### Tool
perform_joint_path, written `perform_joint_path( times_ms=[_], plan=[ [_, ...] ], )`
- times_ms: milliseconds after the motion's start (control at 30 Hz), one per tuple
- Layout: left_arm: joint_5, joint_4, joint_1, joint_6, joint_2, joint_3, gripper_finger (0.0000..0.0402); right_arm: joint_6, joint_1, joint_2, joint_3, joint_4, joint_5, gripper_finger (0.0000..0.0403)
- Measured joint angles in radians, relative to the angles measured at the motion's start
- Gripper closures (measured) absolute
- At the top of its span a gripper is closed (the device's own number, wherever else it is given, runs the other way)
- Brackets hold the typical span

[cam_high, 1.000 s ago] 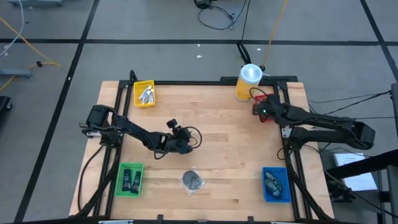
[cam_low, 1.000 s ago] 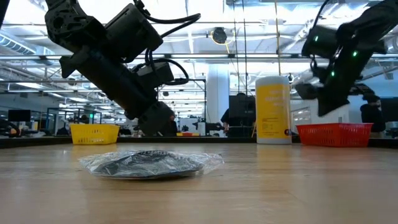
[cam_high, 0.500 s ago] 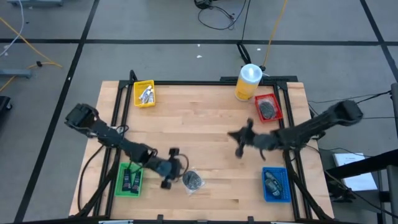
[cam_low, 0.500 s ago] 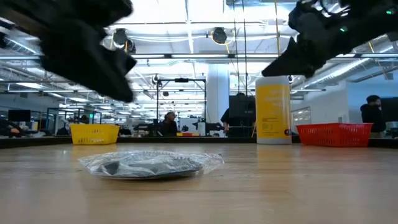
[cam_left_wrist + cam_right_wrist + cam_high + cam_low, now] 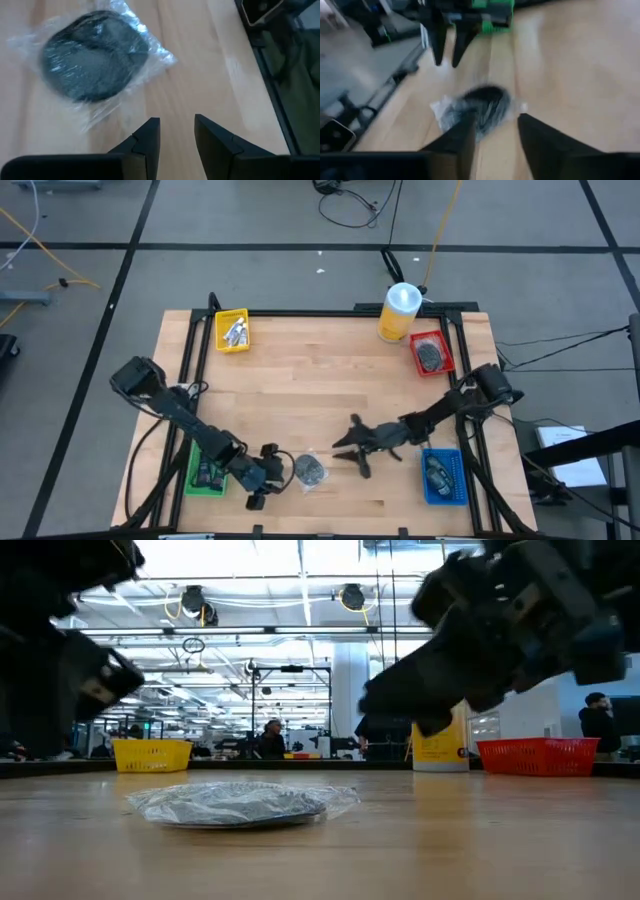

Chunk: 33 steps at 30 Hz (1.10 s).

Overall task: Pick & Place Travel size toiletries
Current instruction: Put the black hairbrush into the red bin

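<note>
One dark grey round disc in clear wrap (image 5: pixel 310 470) lies flat on the wood near the table's near edge, also seen in the low view (image 5: pixel 235 805). My left gripper (image 5: pixel 272 477) hovers just left of it, open; in its wrist view the disc (image 5: pixel 95 55) lies ahead and to one side of the fingers (image 5: pixel 150 137). My right gripper (image 5: pixel 342 452) is just right of the disc, open, its fingers pointing at the disc (image 5: pixel 480 107). Neither gripper touches it. More toiletries sit in the four trays.
Yellow tray (image 5: pixel 232 330) at far left, red tray (image 5: pixel 430 352) holding a disc at far right, green tray (image 5: pixel 205 470) near left, blue tray (image 5: pixel 443 475) near right. The yellow canister (image 5: pixel 400 310) stands at the far edge. The table's middle is bare wood.
My left gripper has swept from the table's middle toward the near edge and ended up left of the disc. My right gripper has left the red tray at the far right and swung toward the near middle, ending right of the disc. The disc has stayed put.
</note>
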State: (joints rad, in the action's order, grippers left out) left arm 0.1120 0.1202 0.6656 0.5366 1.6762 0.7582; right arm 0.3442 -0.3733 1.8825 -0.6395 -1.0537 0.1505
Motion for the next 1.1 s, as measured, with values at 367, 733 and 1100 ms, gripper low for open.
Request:
perform_joint_path(
  times_ms=[367, 733, 1100],
  plan=[
    [0.049, 0.201, -0.109, 0.043, 0.194, 0.006, 0.0284, 0.135, 0.000, 0.086, -0.266, 0.452, -0.050, 0.0128],
    [0.062, 0.315, -0.199, -0.031, 0.233, 0.005, 0.0284, 0.190, -0.002, 0.095, -0.273, 0.512, 0.040, 0.0167],
    [0.058, 0.225, -0.202, -0.035, 0.098, 0.000, 0.0284, 0.000, -0.017, 0.093, -0.272, 0.528, 0.085, 0.0372]
  ],
)
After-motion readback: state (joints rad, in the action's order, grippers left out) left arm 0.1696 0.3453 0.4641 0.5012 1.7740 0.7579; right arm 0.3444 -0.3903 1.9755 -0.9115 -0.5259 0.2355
